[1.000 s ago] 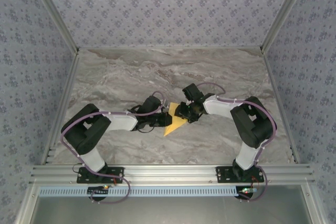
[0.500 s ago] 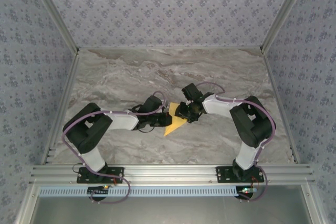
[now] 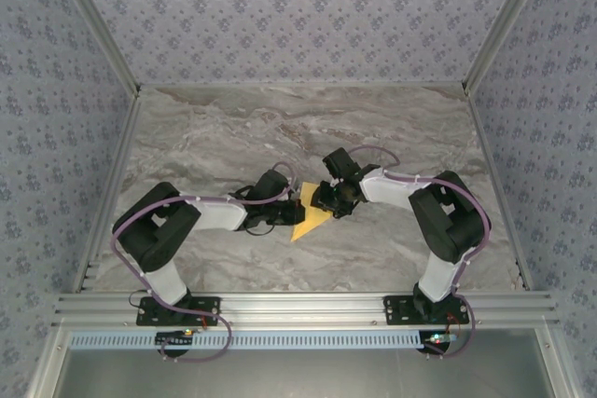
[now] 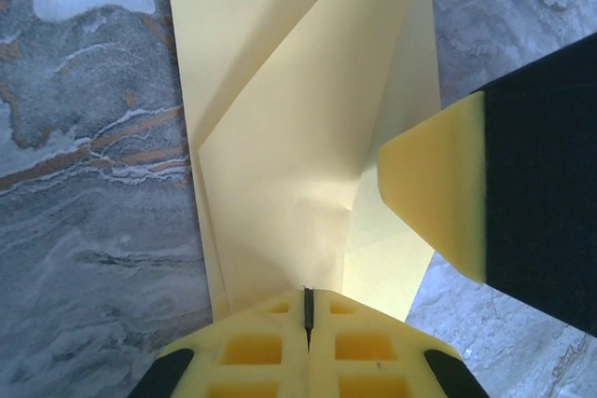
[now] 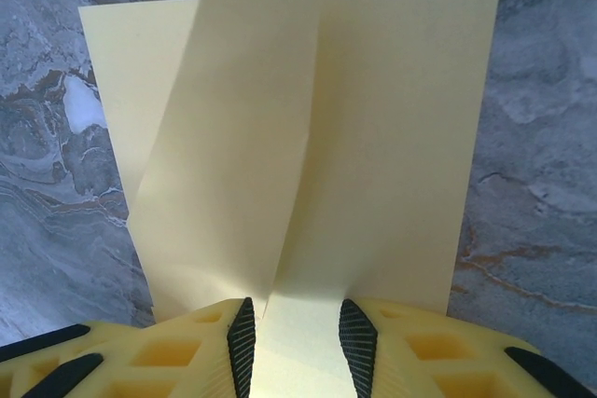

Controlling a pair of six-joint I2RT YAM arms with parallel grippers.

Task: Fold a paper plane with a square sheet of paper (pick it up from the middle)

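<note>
Top external view first: we see the square sheet of paper (image 3: 310,214) lying near the middle of the marble table (image 3: 233,128), partly folded, looking like a yellow triangle pointing toward the near edge. It sits right between the two arms. The left gripper (image 3: 287,213) is at its left edge and the right gripper (image 3: 326,200) is on its far right corner.

On the left wrist cam, the left gripper (image 4: 307,309) has its pads pressed together with just a thin dark slit between them, and the paper (image 4: 280,137) runs straight into that slit, so we call it clamped on the sheet. One yellow-tipped finger (image 4: 438,184) of the other arm pokes in from the right, over the paper.

On the right wrist cam, the right gripper (image 5: 298,337) has its jaws apart, with a strip of the paper (image 5: 392,137) lying in the gap and one flap standing up off the table.
</note>
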